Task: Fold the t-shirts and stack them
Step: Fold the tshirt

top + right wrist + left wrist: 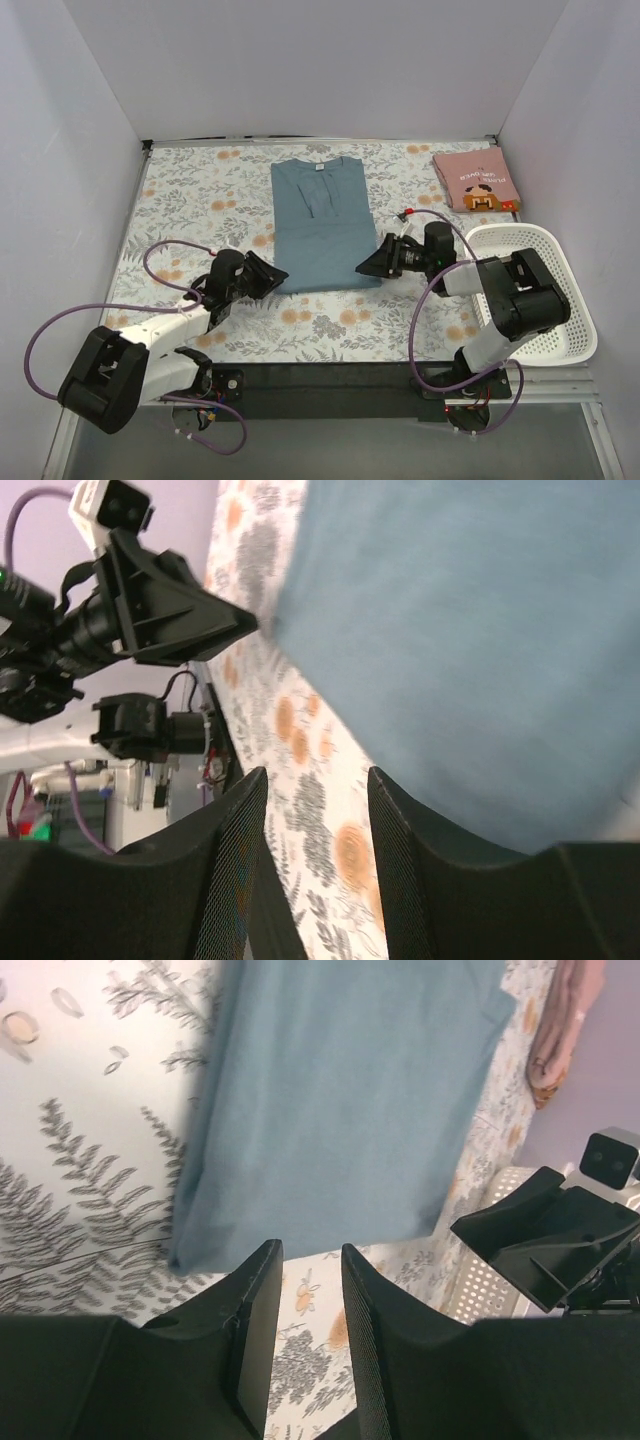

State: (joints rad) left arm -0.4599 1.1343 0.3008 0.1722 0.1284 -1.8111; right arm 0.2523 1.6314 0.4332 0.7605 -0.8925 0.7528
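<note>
The teal-blue t-shirt [322,225] lies flat in the middle of the table, folded into a long strip with its neck label at the far end. The pink t-shirt [475,182] lies folded at the back right. My left gripper [268,278] is open and empty, low at the shirt's near left corner. My right gripper [368,265] is open and empty at its near right corner. In the left wrist view the left gripper [310,1250] sits just short of the teal hem [340,1100]. In the right wrist view the right gripper [316,775] is over the cloth beside the teal edge [470,630].
A white perforated basket [540,290] stands at the right, near the right arm. The floral table cloth [190,200] covers the table. White walls enclose the left, back and right sides.
</note>
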